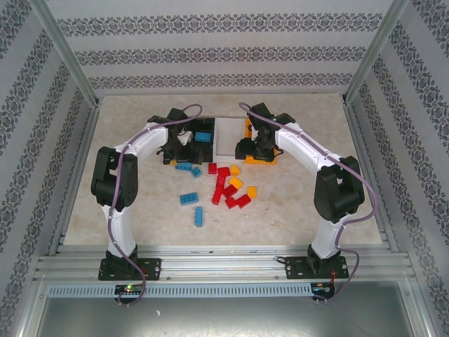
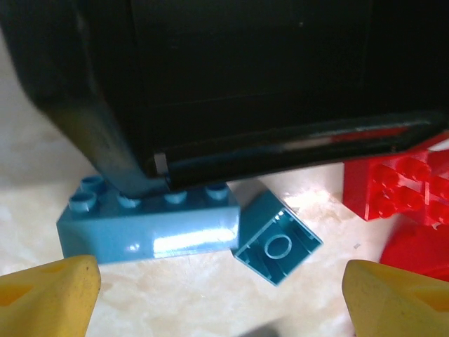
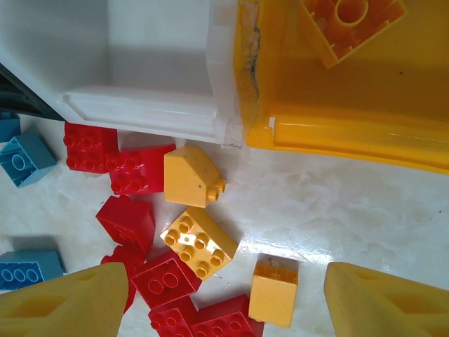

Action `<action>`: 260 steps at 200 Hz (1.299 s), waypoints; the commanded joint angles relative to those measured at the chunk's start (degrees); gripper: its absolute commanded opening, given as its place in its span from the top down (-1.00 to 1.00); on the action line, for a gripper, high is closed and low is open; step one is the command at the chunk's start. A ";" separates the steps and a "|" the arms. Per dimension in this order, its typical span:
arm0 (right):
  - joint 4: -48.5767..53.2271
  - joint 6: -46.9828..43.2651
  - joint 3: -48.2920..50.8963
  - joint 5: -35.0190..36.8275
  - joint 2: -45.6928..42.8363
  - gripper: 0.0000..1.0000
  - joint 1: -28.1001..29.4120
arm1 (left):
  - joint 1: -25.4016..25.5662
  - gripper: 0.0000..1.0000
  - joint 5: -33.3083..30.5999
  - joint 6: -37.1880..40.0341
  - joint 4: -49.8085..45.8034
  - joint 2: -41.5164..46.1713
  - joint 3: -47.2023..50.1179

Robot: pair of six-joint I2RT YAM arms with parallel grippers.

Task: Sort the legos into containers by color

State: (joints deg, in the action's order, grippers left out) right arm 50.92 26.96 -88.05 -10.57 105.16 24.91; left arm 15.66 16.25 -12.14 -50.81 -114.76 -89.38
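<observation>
Left fingers (image 2: 49,298) stand apart, empty, by a long blue lego (image 2: 151,228) beside the black bin (image 2: 280,84); right fingers (image 3: 382,302) stand apart, empty, over red legos (image 3: 126,221) and yellow legos (image 3: 200,242)

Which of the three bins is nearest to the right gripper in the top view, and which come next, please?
1. The yellow bin, at the right end of the row, close by the right gripper.
2. The white bin, in the middle of the row.
3. The black bin, at the left end.

Laboratory robot cell: aluminium-profile frame (image 1: 63,45), patterned panel walls (image 1: 224,42), marble-look tabletop (image 1: 295,203); left arm (image 1: 123,189) and right arm (image 1: 330,196) stand bolted to a front rail (image 1: 224,267).
</observation>
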 commanded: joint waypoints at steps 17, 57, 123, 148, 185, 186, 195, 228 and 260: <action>1.05 1.43 0.73 0.81 -0.84 -0.49 0.51 | -0.03 -0.79 -2.87 2.47 -3.49 -1.82 -3.49; 1.42 1.52 -0.27 0.72 0.17 -0.49 0.49 | -0.02 -0.79 -3.99 2.21 -4.07 -1.63 -4.67; 1.40 1.60 -1.05 0.47 1.22 -0.49 0.49 | -0.09 -0.78 -6.53 2.44 -3.88 -1.77 -3.92; 1.70 1.52 -1.33 0.28 1.53 -0.50 0.52 | -0.08 -0.78 -6.36 1.55 -2.70 -2.13 -2.96; 1.73 1.41 -1.17 0.12 1.57 -0.49 0.49 | -0.03 -0.77 -6.06 1.25 -0.97 -2.74 -0.74; 1.78 1.38 -1.16 0.11 1.55 -0.49 0.49 | -0.07 -0.77 -6.06 1.29 -0.92 -2.75 -0.72; 1.77 1.51 -1.08 0.11 1.53 -0.49 0.52 | -0.05 -0.77 -5.89 0.99 -0.45 -2.88 -0.37; 1.61 1.69 -0.81 0.04 1.45 -0.49 0.58 | -0.09 -0.75 -5.79 0.39 0.30 -3.36 -0.18; 1.58 1.85 -0.64 0.18 1.18 -0.48 0.59 | -0.04 -0.68 -6.41 0.46 0.44 -3.79 -0.13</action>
State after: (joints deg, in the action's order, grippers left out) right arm 51.40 27.51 -88.03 -10.57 106.26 24.93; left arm 15.64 10.81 -11.03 -51.42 -117.93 -89.84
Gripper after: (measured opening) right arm 0.743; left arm 0.855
